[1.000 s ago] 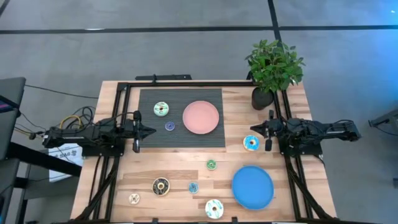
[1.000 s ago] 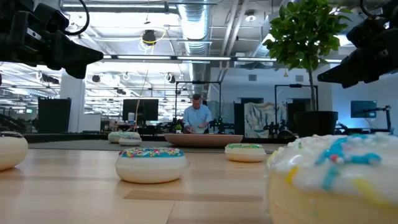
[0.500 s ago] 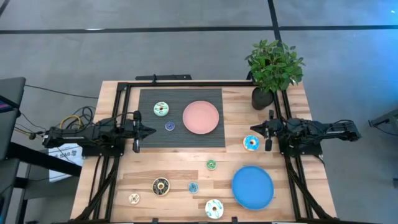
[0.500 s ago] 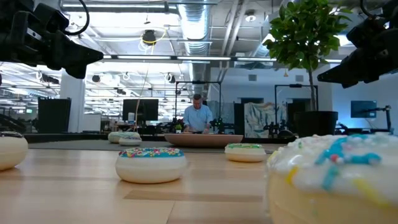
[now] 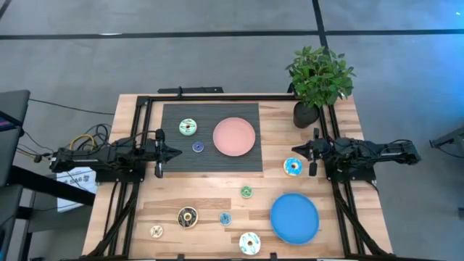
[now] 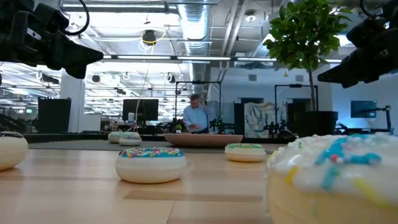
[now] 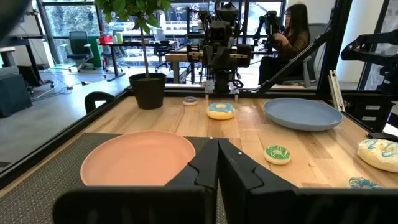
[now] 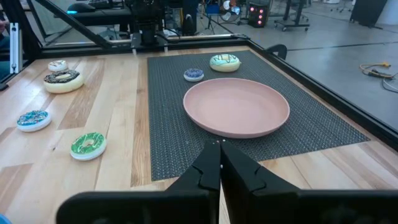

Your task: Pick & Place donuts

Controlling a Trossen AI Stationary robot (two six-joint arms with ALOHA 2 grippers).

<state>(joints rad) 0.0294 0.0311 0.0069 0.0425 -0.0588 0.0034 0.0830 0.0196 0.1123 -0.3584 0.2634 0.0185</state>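
- A dark ribbed rectangular mat lies on the far half of the pale wooden table. A round pink plate sits on its right part.
- A large green-iced donut and a small blue-purple donut rest on the mat, left of the pink plate and apart from it.
- A potted green plant in a black pot stands at the table's far right corner, behind the right arm.
- A round blue plate lies near the front right of the table.
- A blue-iced donut with a yellow rim lies on the wood just beside the right gripper, between it and the mat's near right corner.
- A small green donut sits on the wood between the mat and the blue plate.
- Along the front lie a chocolate-brown donut, a small blue-sprinkled donut, a small cream donut and a large white donut with sprinkles, all apart from one another.
- Nothing lies between the left gripper and the mat.
- The left gripper rests at the mat's left edge, its arm stretched level and pointing toward the pink plate; in its wrist view the two dark fingers meet, holding nothing.
- The right gripper is level too, at the right side of the table and pointing left toward the mat; its fingers are pressed together on nothing.
- A seated person shows in the room beyond the table.
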